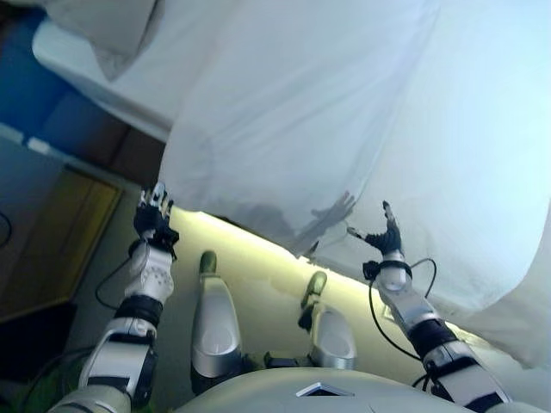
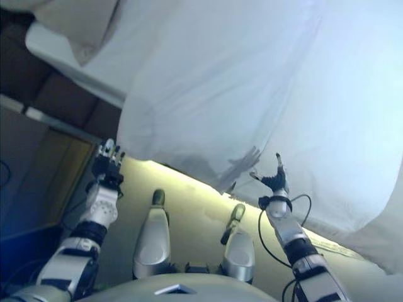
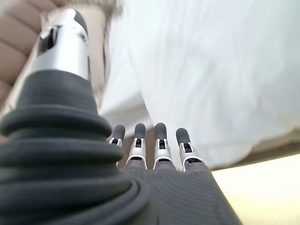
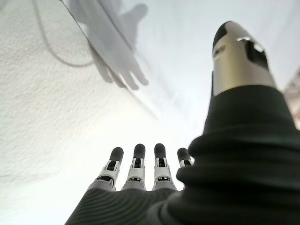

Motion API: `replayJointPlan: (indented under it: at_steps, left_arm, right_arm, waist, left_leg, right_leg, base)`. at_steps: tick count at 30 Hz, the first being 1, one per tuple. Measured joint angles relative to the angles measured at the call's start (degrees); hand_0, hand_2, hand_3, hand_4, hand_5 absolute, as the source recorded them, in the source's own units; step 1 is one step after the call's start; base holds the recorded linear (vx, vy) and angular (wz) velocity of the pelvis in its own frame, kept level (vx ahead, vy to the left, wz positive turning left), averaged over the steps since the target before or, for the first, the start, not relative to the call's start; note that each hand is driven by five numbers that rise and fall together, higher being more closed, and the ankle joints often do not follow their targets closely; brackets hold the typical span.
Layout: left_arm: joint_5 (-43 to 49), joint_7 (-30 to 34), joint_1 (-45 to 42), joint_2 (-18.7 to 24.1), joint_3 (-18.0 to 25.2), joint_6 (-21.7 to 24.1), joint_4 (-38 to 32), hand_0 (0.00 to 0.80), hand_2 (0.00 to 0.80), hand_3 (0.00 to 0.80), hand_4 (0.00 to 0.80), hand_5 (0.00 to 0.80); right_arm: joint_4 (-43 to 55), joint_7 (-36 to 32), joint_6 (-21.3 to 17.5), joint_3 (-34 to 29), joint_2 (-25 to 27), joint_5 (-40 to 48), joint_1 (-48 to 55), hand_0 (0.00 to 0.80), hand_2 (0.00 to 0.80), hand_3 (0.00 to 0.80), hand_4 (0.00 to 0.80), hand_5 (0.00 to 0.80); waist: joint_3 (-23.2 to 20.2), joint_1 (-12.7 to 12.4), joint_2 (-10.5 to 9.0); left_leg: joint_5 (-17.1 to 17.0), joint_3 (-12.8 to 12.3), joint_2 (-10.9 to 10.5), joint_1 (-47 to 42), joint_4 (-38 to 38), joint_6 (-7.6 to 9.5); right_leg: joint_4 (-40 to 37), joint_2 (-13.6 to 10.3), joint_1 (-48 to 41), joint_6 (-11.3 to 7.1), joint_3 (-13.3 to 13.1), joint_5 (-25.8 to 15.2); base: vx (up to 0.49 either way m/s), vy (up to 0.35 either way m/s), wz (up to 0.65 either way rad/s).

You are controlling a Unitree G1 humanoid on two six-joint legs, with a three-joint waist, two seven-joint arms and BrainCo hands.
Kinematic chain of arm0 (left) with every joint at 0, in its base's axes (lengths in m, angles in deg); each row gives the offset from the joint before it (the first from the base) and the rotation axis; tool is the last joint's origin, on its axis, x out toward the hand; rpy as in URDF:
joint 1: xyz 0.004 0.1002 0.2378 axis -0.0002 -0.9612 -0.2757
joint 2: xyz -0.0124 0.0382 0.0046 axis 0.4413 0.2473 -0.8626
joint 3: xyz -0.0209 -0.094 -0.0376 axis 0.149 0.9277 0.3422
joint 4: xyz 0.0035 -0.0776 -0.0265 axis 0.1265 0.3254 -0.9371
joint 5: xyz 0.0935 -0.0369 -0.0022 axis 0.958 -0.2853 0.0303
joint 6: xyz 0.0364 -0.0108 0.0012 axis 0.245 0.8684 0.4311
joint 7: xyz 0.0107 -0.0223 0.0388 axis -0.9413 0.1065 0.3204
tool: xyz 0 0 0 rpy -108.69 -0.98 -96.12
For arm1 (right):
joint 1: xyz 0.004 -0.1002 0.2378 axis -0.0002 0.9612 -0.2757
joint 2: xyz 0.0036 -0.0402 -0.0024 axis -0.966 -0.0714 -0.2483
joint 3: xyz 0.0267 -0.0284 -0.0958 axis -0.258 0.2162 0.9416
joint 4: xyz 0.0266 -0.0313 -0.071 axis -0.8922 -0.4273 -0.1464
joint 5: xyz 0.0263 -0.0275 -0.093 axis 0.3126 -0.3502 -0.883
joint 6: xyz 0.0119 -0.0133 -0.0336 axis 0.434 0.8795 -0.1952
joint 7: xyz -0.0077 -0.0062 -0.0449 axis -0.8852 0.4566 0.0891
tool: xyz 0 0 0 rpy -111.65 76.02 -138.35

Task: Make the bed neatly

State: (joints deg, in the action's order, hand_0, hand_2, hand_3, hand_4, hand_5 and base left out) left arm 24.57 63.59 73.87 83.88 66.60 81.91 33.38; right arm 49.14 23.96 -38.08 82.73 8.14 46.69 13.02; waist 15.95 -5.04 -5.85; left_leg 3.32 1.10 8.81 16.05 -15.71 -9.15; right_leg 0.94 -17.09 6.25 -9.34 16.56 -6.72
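A white sheet (image 1: 344, 112) covers the bed and hangs over its near edge. The hanging corner (image 1: 185, 185) droops at the left. A pale pillow (image 1: 112, 34) lies at the far left end. My left hand (image 1: 155, 219) is open, fingers straight, just below and left of the hanging corner, apart from the cloth. My right hand (image 1: 383, 234) is open with spread fingers, close in front of the draped sheet near its lower hem. Its own wrist view shows straight fingers (image 4: 136, 168) facing the white cloth (image 4: 56, 117), holding nothing. The left wrist view shows straight fingers (image 3: 159, 145) pointing at the sheet (image 3: 211, 75).
A light floor strip (image 1: 258, 275) runs under the bed's edge in front of me. At the left stand a brown padded headboard and a yellowish wooden board (image 1: 60, 232). The bed's white mattress edge (image 1: 95, 86) shows below the pillow.
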Motion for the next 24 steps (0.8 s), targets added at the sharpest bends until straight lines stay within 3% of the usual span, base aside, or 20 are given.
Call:
replayJointPlan:
  at_steps: [6, 14, 24]
  left_arm:
    - [8.1, 5.6, -8.3, -1.7, 0.7, -2.5, -0.2, 0.000, 0.000, 0.000, 0.000, 0.000]
    - [9.5, 10.3, -11.6, -2.8, 1.5, -3.2, -0.6, 0.000, 0.000, 0.000, 0.000, 0.000]
    - [10.0, 10.7, -14.3, -3.5, 1.0, -5.5, -2.3, 0.000, 0.000, 0.000, 0.000, 0.000]
  right_arm:
    - [-1.7, -9.1, -1.5, -3.5, -1.7, 11.7, 6.5, 0.000, 0.000, 0.000, 0.000, 0.000]
    - [-3.5, -23.0, -3.6, -6.1, -5.2, 27.3, 11.0, 0.000, 0.000, 0.000, 0.000, 0.000]
    - [-3.3, -23.8, -4.0, -5.8, -5.3, 29.5, 10.8, 0.000, 0.000, 0.000, 0.000, 0.000]
  waist:
    - [-6.3, 1.4, 1.77]
    - [-11.9, 2.6, 3.96]
    - [-13.6, 2.4, 4.22]
  left_leg:
    - [-0.9, -2.9, 1.8, -7.7, 6.1, -0.99]
    - [-6.7, -5.0, 2.9, -17.5, 19.6, -2.06]
    - [-7.1, -5.6, 3.3, -20.5, 20.9, -2.21]
  right_leg:
    - [-3.0, 1.7, -4.3, -0.07, -1.3, 0.0]
    - [-5.8, 3.3, -8.2, -1.13, -1.1, -0.4]
    - [-5.9, 3.7, -10.6, -1.21, -1.2, 0.2]
  base:
    - [0.130, -0.011, -0.19]
    - [0.039, 0.001, -0.06]
    - [0.050, -0.008, -0.01]
